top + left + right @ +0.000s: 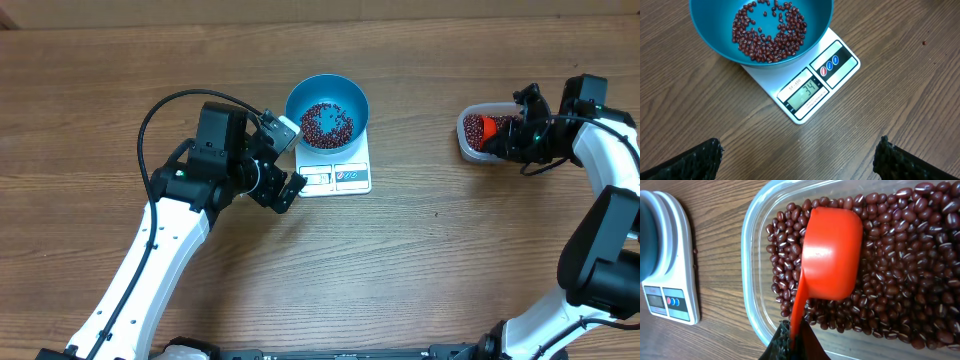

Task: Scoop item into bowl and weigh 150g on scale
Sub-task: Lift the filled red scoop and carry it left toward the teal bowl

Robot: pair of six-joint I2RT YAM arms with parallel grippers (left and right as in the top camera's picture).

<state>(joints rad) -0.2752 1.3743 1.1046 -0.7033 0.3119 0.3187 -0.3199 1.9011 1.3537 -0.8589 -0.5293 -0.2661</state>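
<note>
The blue bowl (328, 88) (715, 30) stands on the white scale (335, 178) (840, 70) (670, 280), and the display reads 34. A thin layer of red-brown beans (326, 125) (769, 35) covers the bowl's bottom. My left gripper (292, 160) (799, 150) hangs open just left of the scale's front, with nothing between its fingers. My right gripper (520, 135) (795, 340) is shut on the handle of an orange scoop (488, 126) (832, 255). The scoop lies on the beans (900, 255) in the clear tub (466, 146) (752, 255), rounded back up.
The clear tub stands at the right of the wooden table, well apart from the scale. A single stray bean (924, 43) lies on the wood right of the scale. The left arm's black cable (160, 110) loops above its wrist.
</note>
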